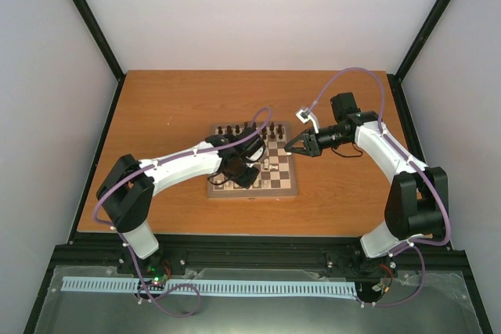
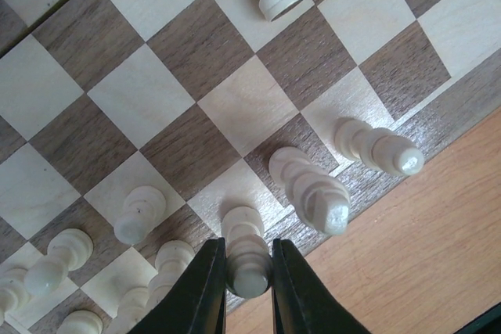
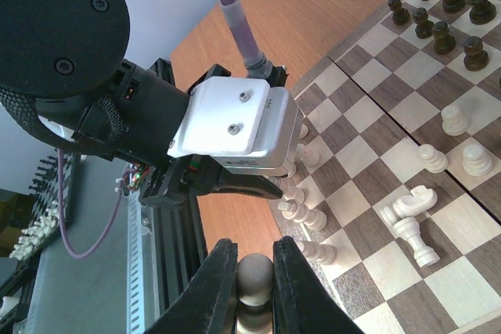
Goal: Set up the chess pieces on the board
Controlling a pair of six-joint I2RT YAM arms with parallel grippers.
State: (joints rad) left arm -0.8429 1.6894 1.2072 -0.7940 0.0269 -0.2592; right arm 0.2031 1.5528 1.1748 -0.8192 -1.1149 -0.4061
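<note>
Grip | left hand (image 2: 248,254) on cream piece (image 2: 244,232) | right hand (image 3: 255,257) on cream piece (image 3: 255,279)

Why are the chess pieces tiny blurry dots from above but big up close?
Top external: camera far off, so pieces blur into specks on the board. Left wrist: close, wood grain sharp, pale piece in the left end effector clear. Right wrist: cream piece in the right end effector fuzzy, too near.

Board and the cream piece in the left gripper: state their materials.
Board: wood, satin finish; grain streaks cross dark and light squares. Cream piece: probably pale turned wood, smooth, slight sheen; no grain visible, so plastic is possible.
</note>
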